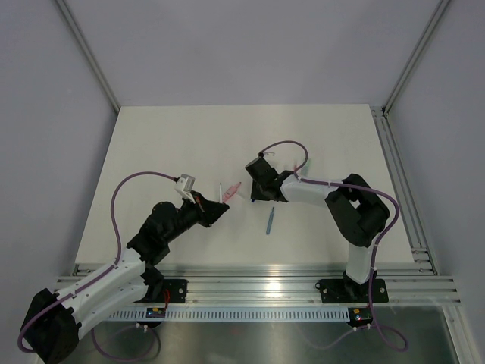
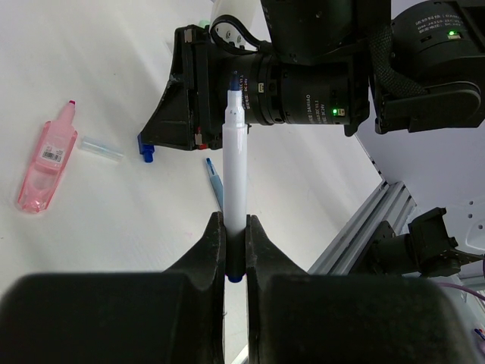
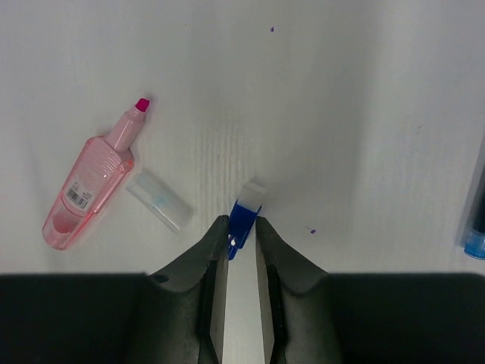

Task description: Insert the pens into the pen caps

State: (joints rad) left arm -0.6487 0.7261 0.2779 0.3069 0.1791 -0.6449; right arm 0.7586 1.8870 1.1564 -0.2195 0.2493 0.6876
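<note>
Left wrist view: my left gripper (image 2: 235, 225) clamps the pen (image 2: 235, 152) tip-outward for capping; right gripper (image 3: 242, 224) reaches for blue cap (image 3: 245, 214).

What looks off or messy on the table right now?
The pink highlighter lies uncapped on its side, with a clear cap loose beside it. A few tiny blue specks dot the white table, probably stray ink marks.

You're looking at a plain white table (image 1: 167, 136) under soft, even light. Pale grey walls (image 1: 250, 45) box it in at the back and both sides, with aluminium posts (image 1: 87, 53) running up the two far corners. Slotted aluminium rails (image 1: 265, 292) line its near edge and its right edge.
</note>
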